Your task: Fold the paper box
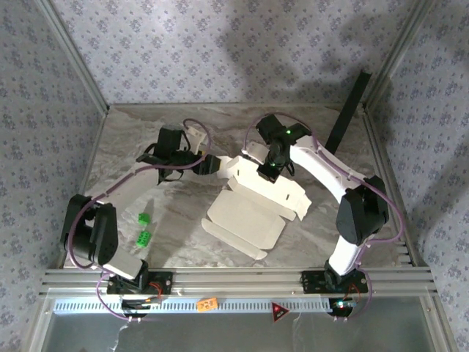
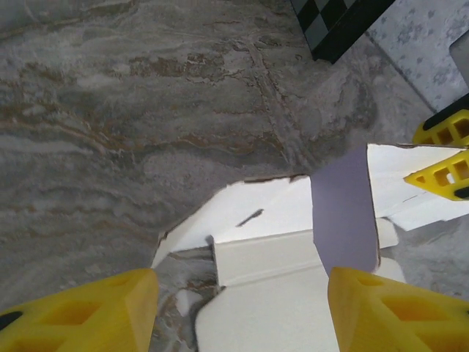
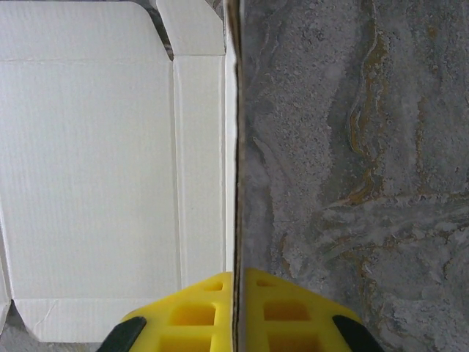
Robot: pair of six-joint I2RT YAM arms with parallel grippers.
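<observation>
The paper box [image 1: 245,213] lies unfolded on the marble table, pale side up. My right gripper [image 1: 267,171] is shut on its far edge. In the right wrist view that edge [image 3: 234,132] runs straight up between the closed yellow fingers [image 3: 198,315], with the flat sheet [image 3: 95,161] to the left. My left gripper [image 1: 211,163] hovers open at the sheet's far left corner. From the left wrist its gripper [image 2: 242,308] stands wide over the sheet [image 2: 278,293], holding nothing. A lavender flap [image 2: 343,209] stands raised beside its right finger [image 2: 396,312].
Two small green blocks [image 1: 144,227] lie left of the sheet. A long black panel [image 1: 348,110] leans in the far right corner, its checkered end [image 2: 337,22] visible from the left wrist. Patterned walls close in three sides.
</observation>
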